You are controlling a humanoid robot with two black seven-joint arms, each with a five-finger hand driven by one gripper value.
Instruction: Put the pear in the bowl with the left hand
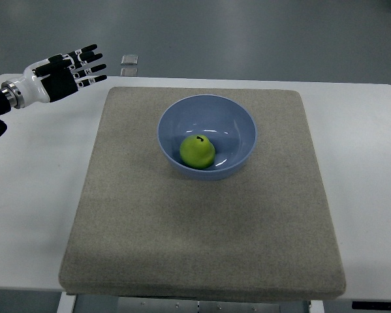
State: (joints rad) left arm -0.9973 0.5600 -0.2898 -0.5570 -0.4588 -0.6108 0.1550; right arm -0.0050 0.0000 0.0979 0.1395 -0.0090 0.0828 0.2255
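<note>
Inside the blue bowl [207, 135], near the middle of the bench [358, 163], the green pear [197, 150] is seen; the left hand [64, 73] is held empty, fingers spread, over the far left corner.

A blue bowl [207, 135] sits on a grey mat [202, 215], toward the mat's far half and roughly centred across it. Inside the bowl, a green pear [197, 151] rests on the bottom, stem up, nearer the bowl's near-left wall. The left hand [63, 75] hovers well to the far left of the bowl, beyond the mat's corner over the white table [32, 195], fingers extended and holding nothing.
</note>
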